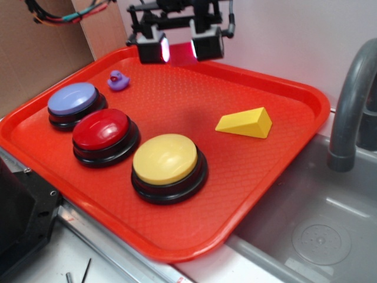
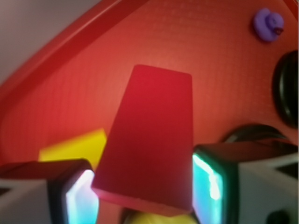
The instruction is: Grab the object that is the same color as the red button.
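The claw (image 2: 142,196) clamps the red wedge (image 2: 149,140) (barely visible from outside), its lower edge in full view of the wrist camera.

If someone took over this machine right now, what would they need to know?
Pincer: raised over the tray's far edge, shut on the red wedge, which the wrist view shows between its pads.
Red button: near the tray's left side, between the lavender button and yellow button.
Done: the matching red piece is grabbed and lifted.
Left: just keep hold; the yellow wedge and purple duck are untouched.
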